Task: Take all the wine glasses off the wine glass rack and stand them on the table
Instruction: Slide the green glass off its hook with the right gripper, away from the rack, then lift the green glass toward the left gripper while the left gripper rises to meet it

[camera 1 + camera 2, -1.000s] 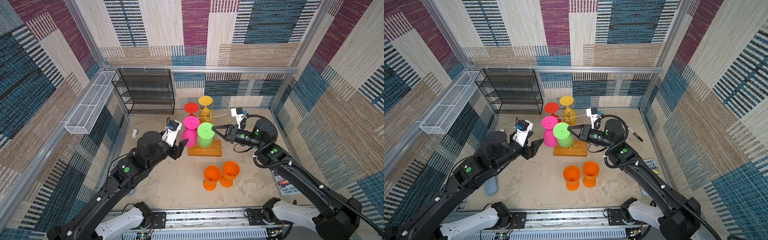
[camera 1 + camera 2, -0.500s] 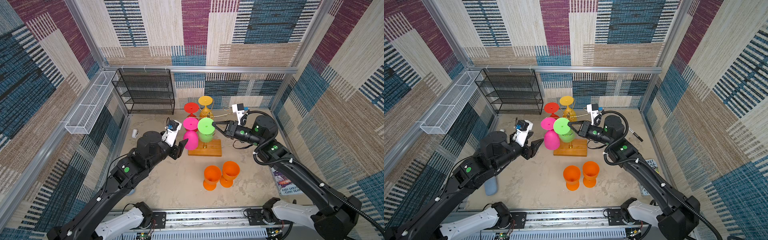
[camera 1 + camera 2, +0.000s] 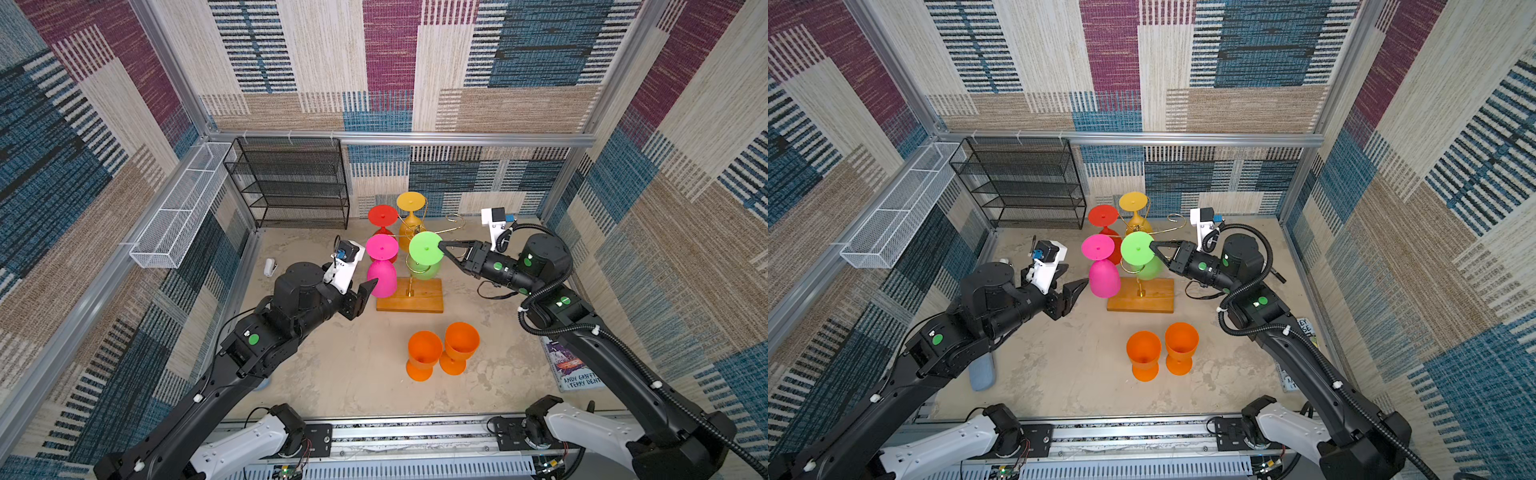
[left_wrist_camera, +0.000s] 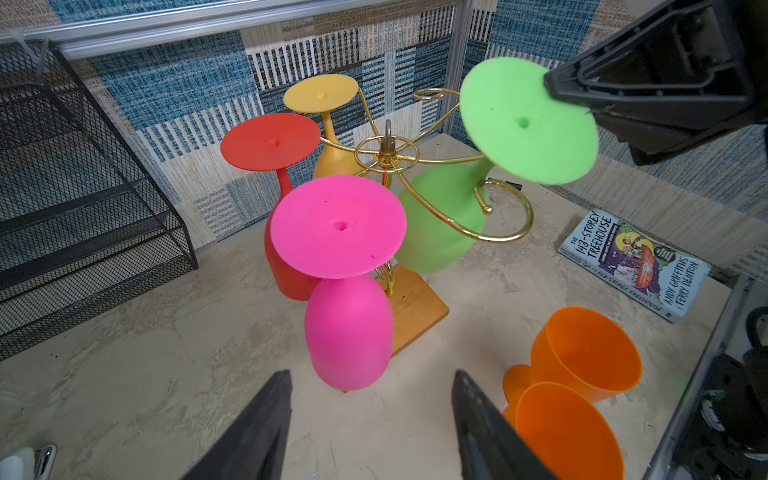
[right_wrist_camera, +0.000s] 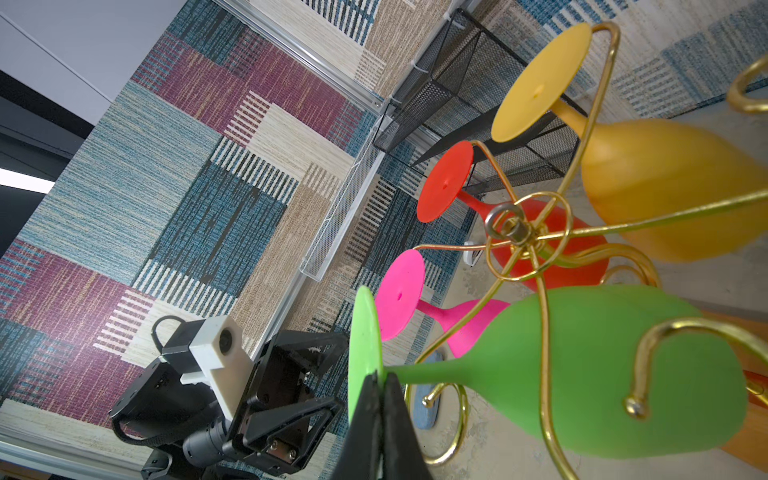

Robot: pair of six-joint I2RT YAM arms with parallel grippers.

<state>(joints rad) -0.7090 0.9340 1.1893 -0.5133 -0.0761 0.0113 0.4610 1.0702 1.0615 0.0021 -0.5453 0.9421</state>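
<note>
At 3 o'clock of the wine glass rack (image 3: 419, 305), right gripper (image 3: 441, 245) is clamped on the green wine glass (image 3: 424, 248) by its foot; left gripper (image 3: 1074, 275) gapes empty at 8 o'clock.

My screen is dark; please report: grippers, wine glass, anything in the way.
Right gripper shut on foot of green plastic wine glass. Left gripper open, empty. Glass tilted, bowl among curled arms of thin gold wire rack; arms may snag it.
</note>
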